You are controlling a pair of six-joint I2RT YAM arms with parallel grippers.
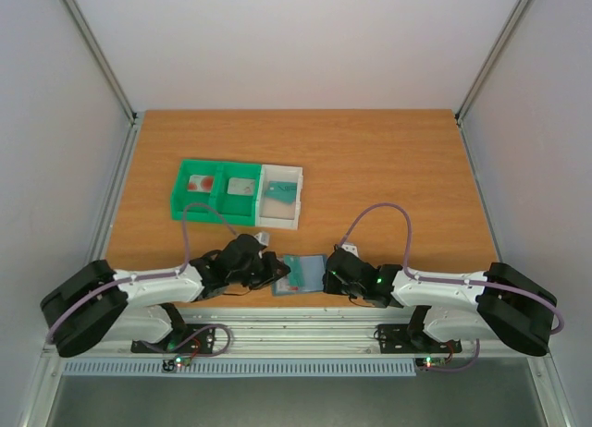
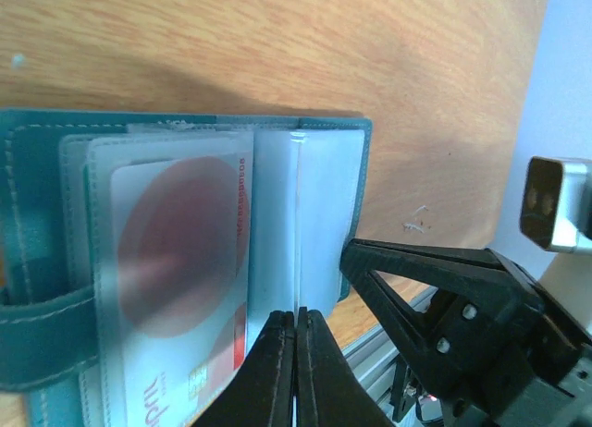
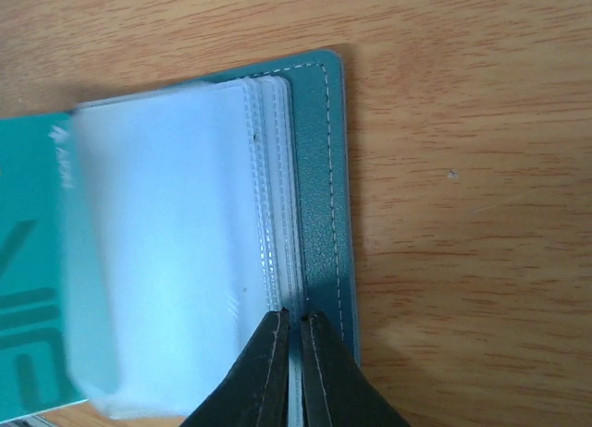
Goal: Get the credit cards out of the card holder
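Teal with pale stitching, the card holder (image 2: 37, 261) lies open and flat on the wooden table (image 1: 388, 168), directly between the two sets of fingers at the near edge. The left gripper (image 2: 296, 321) has its fingers pressed together on the edge of a clear plastic sleeve (image 2: 324, 214) at the spine, pinching that leaf. Just to the left of those fingers in the left wrist view, a pale credit card (image 2: 176, 251) with a red round mark sits inside a frosted pocket. The right gripper (image 3: 294, 321) has its fingers drawn nearly together over the edges of the sleeve stack, just inside the stitched cover (image 3: 319, 168), nipping the leaves. Left of those fingers in the right wrist view, a teal card (image 3: 28, 261) shows beyond the blurred clear sleeves. Farther out, well beyond both sets of fingers toward the back of the table, stand a green tray (image 1: 199, 211) and, touching it on its right side, a white tray (image 1: 277, 222); each compartment has a card-like piece in it, though the details are too small to tell.
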